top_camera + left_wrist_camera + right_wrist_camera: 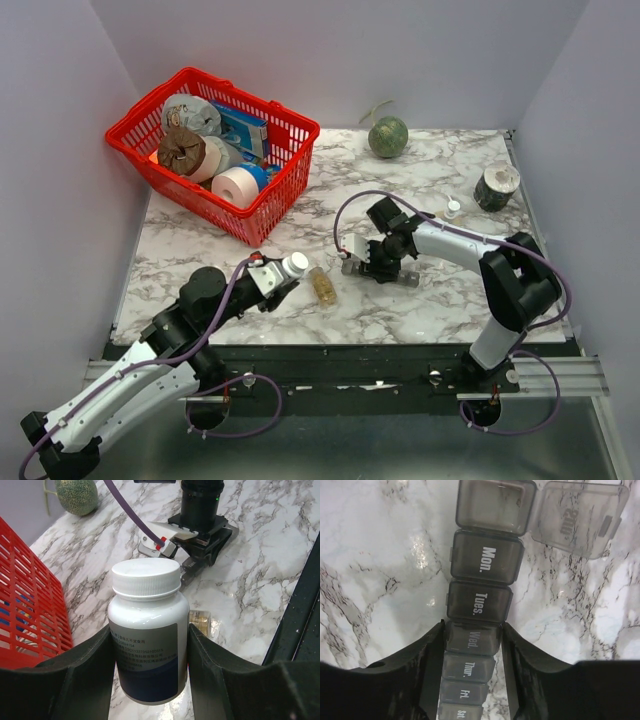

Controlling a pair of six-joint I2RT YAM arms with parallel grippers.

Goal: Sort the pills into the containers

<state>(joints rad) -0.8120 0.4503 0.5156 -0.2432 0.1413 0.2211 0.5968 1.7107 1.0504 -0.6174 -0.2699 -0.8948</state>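
- Lying on its side on the table (440, 300), a small clear vial (322, 287) shows the pills (323, 291) as tiny tan-yellow pieces packed inside. It rests between the two grippers, just beside the left one.
- In the left wrist view, only an amber sliver of that vial shows behind the white bottle (148, 645).
- The left gripper (149, 630) is clenched on that bottle, which is smooth white plastic with round shoulders and a finely ridged cap. Its grey and dark-blue label carries print too small to read.
- The container strip (479, 605) is smoky, translucent grey plastic, a row of square compartments with rounded corners. White day names from Mon. to Sat. mark the closed lids, and the end lid is swung open to one side.
- The right gripper (472, 637) grasps the strip across the Wed. compartment, its matte black fingers (432, 665) pressing both long sides.
- The tabletop is glossy white with grey marble veins.
- At the far side stand a red lattice basket (280, 205) and a round, netted green melon (388, 137).
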